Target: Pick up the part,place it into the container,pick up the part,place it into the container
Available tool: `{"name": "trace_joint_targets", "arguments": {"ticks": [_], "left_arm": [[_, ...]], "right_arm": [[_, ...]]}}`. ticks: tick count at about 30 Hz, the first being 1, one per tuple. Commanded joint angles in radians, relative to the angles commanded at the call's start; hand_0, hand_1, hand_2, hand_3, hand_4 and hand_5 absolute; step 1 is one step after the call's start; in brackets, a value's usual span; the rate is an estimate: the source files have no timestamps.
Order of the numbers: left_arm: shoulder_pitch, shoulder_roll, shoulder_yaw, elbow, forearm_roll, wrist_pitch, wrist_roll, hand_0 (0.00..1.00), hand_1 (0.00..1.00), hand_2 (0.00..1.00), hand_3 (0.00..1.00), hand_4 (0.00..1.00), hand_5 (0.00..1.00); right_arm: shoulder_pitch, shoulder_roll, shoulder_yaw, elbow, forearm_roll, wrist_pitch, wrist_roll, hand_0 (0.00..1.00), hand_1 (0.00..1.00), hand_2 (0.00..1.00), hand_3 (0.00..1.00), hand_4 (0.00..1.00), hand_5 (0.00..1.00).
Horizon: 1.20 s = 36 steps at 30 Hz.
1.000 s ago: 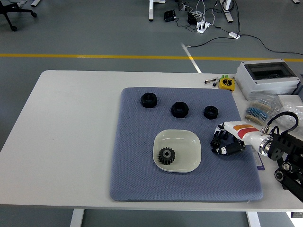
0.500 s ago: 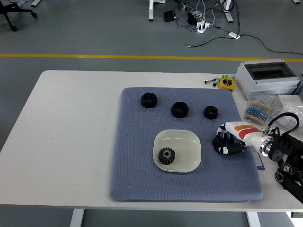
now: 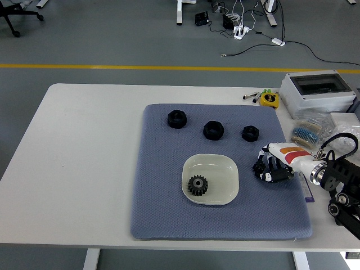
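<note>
step: second pick, gear (image 3: 197, 185) already in dish (image 3: 210, 179) | right hand (image 3: 273, 170) curled, holding second gear, over mat (image 3: 160, 169) | next: set it in dish

We are resting our right hand (image 3: 274, 167) with curled fingers (image 3: 264, 173) on the blue mat (image 3: 163, 208) at right of frame, beside the dish (image 3: 225, 169) holding a gear (image 3: 197, 185); three black nuts (image 3: 214, 130) are lying above.
</note>
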Motion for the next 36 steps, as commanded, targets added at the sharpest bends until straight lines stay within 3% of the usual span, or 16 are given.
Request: {"name": "trace_joint_targets", "arguments": {"ticks": [8, 17, 26, 31, 32, 36], "left_arm": [[-0.001, 0.0, 0.0, 0.0, -0.001, 0.0, 0.0, 0.707, 0.639, 0.666, 0.581, 0.678, 0.635], [0.002, 0.0, -0.001, 0.002, 0.003, 0.001, -0.001, 0.707, 0.639, 0.666, 0.582, 0.678, 0.635], [0.003, 0.001, -0.002, 0.002, 0.004, 0.002, 0.0, 0.707, 0.638, 0.665, 0.582, 0.678, 0.634], [0.002, 0.002, -0.001, 0.002, 0.003, 0.002, 0.0, 0.707, 0.638, 0.665, 0.582, 0.678, 0.634], [0.002, 0.002, -0.001, 0.002, 0.003, 0.002, 0.0, 0.707, 0.638, 0.663, 0.581, 0.679, 0.635], [0.003, 0.004, -0.002, 0.002, 0.003, 0.002, 0.0, 0.707, 0.638, 0.663, 0.581, 0.679, 0.635]], "right_arm": [[-0.006, -0.014, 0.042, 0.044, -0.006, -0.002, -0.01, 0.083, 0.197, 0.298, 0.413, 0.701, 0.28], [-0.015, -0.046, 0.072, 0.217, -0.075, 0.02, -0.041, 0.08, 0.195, 0.297, 0.412, 0.709, 0.274], [0.017, -0.05, -0.034, 0.38, -0.103, 0.061, -0.062, 0.089, 0.199, 0.3, 0.419, 0.747, 0.248], [0.064, -0.027, -0.112, 0.395, -0.081, 0.073, -0.068, 0.089, 0.199, 0.3, 0.419, 0.747, 0.248], [0.076, -0.021, -0.127, 0.393, -0.072, 0.076, -0.07, 0.102, 0.204, 0.309, 0.427, 0.813, 0.207], [0.13, 0.007, -0.185, 0.367, -0.046, 0.088, -0.073, 0.102, 0.204, 0.309, 0.427, 0.813, 0.207]]}}
